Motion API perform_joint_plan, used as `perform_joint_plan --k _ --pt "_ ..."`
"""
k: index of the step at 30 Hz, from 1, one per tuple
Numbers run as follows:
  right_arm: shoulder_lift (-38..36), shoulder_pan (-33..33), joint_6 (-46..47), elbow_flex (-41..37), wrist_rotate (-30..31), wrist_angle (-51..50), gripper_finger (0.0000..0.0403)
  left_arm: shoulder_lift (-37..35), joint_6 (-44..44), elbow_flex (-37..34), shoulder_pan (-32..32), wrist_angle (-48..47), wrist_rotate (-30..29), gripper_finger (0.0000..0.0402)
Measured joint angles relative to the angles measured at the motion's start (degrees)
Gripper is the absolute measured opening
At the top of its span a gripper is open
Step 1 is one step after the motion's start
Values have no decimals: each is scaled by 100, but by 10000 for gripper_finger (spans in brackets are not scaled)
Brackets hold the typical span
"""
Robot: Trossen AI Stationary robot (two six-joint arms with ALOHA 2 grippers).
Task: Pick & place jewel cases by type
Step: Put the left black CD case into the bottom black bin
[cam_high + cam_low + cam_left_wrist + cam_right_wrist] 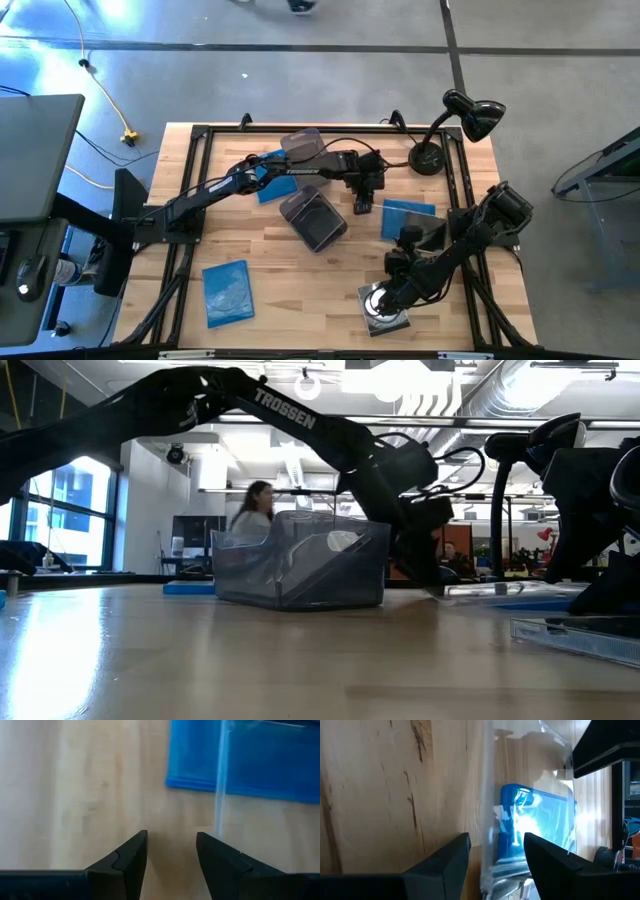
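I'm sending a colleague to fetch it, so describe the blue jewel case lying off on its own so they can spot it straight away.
Start at the wooden table and go to its near left corner, far from the black desk lamp. The blue jewel case lies flat there, alone on bare wood. Unlike the other blue cases, it has no tub, arm or other case beside it.

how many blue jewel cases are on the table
3. One blue jewel case lies at the front left, one right of centre beside the left gripper, and one at the back, partly under the left arm. Others may be hidden.
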Motion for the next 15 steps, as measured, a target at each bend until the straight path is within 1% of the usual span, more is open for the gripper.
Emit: perform_joint_plan --k 7,15 --pt "0 7 -2 0 96 -79 188 -20 4 11 -272 -295 26 168" --pt "0 51 -7 2 180 -133 188 -22 -14 10 -469 -342 -58 168"
